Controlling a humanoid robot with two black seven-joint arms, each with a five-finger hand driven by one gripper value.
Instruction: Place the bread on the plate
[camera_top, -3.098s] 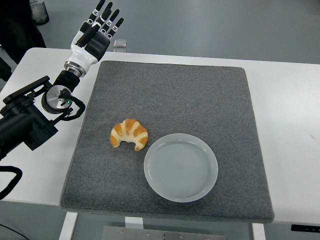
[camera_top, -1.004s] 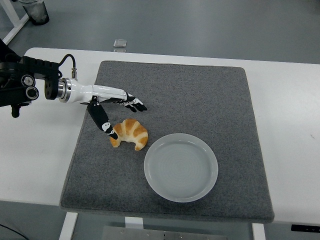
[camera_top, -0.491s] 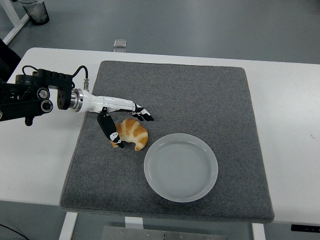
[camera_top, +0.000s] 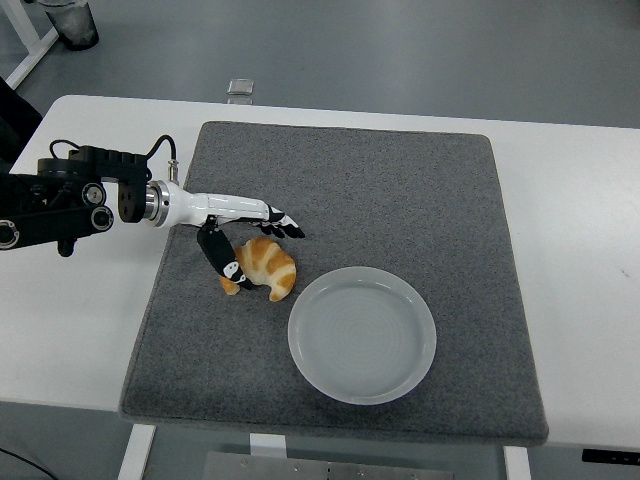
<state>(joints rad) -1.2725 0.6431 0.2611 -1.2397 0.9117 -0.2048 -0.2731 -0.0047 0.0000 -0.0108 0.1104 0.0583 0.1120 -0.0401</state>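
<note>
A golden croissant (camera_top: 268, 268) lies on the grey mat, just left of the empty white plate (camera_top: 362, 336). My left hand (camera_top: 261, 252) reaches in from the left and is low over the croissant. Its thumb (camera_top: 222, 257) points down along the croissant's left end, and its fingers (camera_top: 278, 223) stretch out past the croissant's far side. The hand is spread around the bread and is not closed on it. The croissant rests on the mat. The right arm is out of view.
The grey mat (camera_top: 400, 200) covers most of the white table (camera_top: 580, 220). A small clear object (camera_top: 239, 88) sits at the table's far edge. A bin (camera_top: 70, 22) stands on the floor at the top left.
My left hand came down from the table's far left corner to the croissant. In the last half second it barely moved, with the thumb closer to the bread's left end.
</note>
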